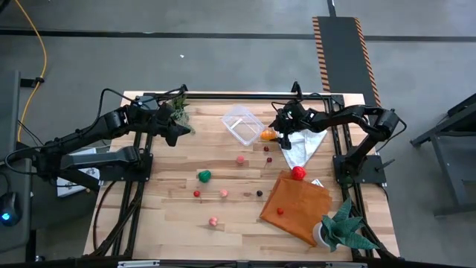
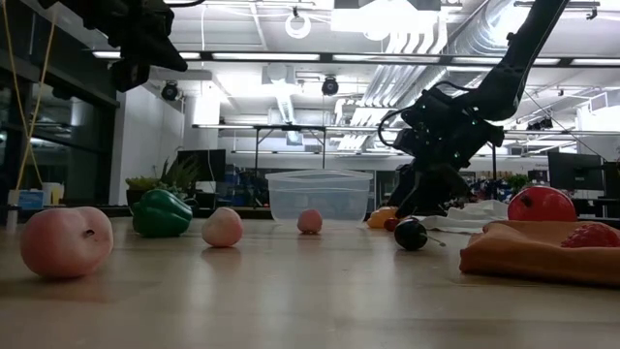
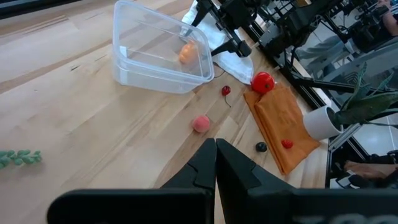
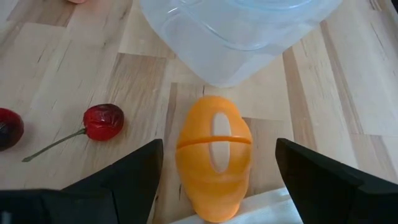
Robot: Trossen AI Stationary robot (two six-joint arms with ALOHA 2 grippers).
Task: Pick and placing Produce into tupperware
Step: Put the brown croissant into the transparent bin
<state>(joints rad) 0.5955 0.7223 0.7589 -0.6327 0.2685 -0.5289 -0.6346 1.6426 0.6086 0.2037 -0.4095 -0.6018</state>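
My right end effector [image 4: 217,180] hangs just beside the tupperware [image 1: 242,123], low over the counter [image 1: 171,223], fingers spread wide and grasping nothing. Between them sits the orange piece [image 4: 214,155] — it lies on the wood right at the tupperware's near corner, almost touching the clear wall, with one end at the edge of the white cloth [image 1: 301,145]. Its long axis runs straight away from my wrist toward the tupperware, so my two fingers stand on either side of its narrow width; I judge that the right way round for a pinch across the middle. What the coming move turns on, I think, is that the piece is already centred in the gap and needs only a short drop and a close, then a lift over the wall beside it.

A red cherry [image 4: 103,121] rests off to one side of the orange piece, apart from it and outside my fingers.

My left end effector [image 3: 216,163] is clenched shut and empty, waiting well away from the tupperware on its far side — the right arm is clearly the nearer.
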